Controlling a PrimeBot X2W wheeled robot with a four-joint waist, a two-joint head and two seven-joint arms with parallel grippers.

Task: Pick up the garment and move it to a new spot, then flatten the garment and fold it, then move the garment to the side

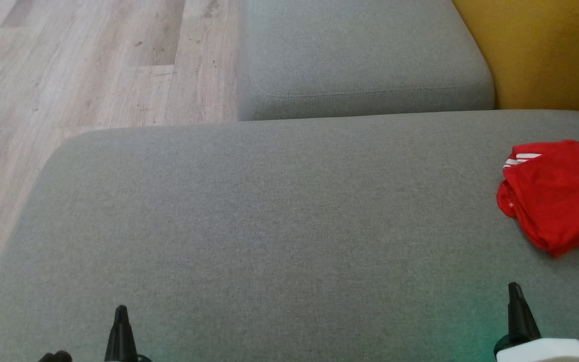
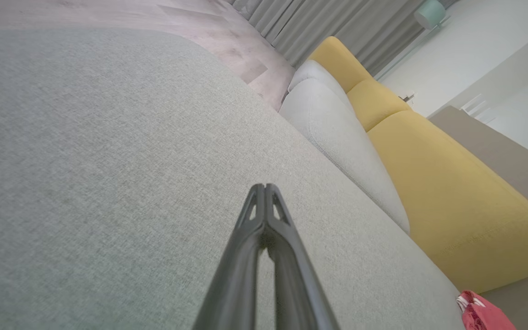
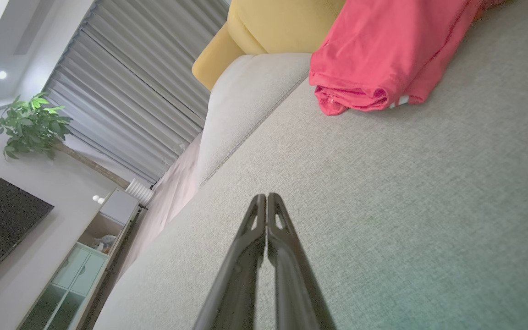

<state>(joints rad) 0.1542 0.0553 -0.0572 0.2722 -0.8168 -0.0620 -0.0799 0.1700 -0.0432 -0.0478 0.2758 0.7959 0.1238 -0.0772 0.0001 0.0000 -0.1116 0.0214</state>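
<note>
Red garment point(image 1: 558, 193) w/ white stripes, folded, lying at far right of grey sofa seat point(image 1: 269, 226), by yellow cushion point(image 1: 546, 50), left pincer point(image 2: 264, 187) pressed together, empty, well apart from garment, right pincer point(image 3: 266, 197) likewise pressed together, empty, nearer garment, not touching

The broad grey sofa seat cushion point(image 1: 269, 226) is coarse woven cloth, matt, with a speckled weave. At its right edge, the folded red garment point(image 1: 561, 196) with white stripes is thin, smooth, softly creased cloth. The yellow sofa back point(image 1: 551, 50) is matt upholstery of finer texture. The pale plank floor point(image 1: 93, 65) shows wood grain and a low sheen. The left end effector point(image 2: 264, 185) and right end effector point(image 3: 266, 196) look like dark, smooth, faintly glossy plastic.
</note>
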